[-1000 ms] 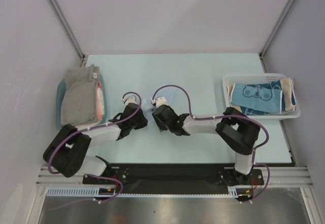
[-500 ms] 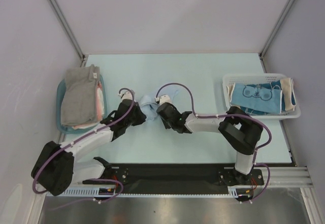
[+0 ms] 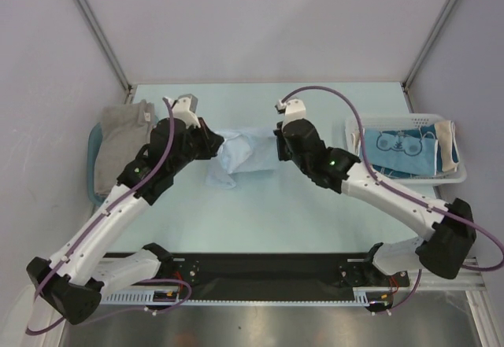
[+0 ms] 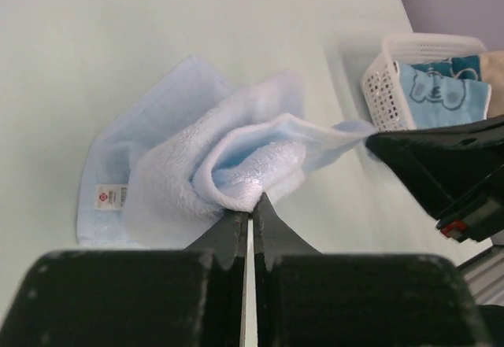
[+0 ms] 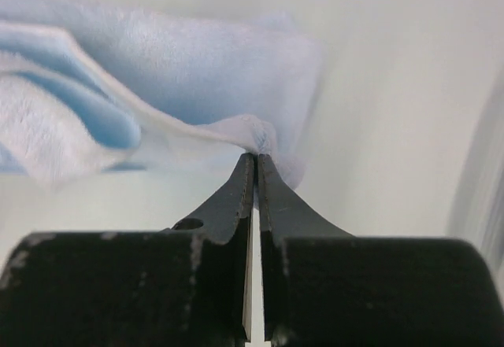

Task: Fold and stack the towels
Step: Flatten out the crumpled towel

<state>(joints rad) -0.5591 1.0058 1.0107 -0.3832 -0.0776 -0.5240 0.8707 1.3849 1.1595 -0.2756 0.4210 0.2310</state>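
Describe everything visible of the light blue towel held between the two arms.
The plain light blue terry-cloth towel is soft, fluffy and crumpled into loose folds. The left end effector is shut on one edge and the right end effector on the opposite one, its middle raised. Its slack end, bearing a small white label, hangs above the pale table.

Plain light blue towel, grey towel, white basket — blue towel with dark blue line drawing
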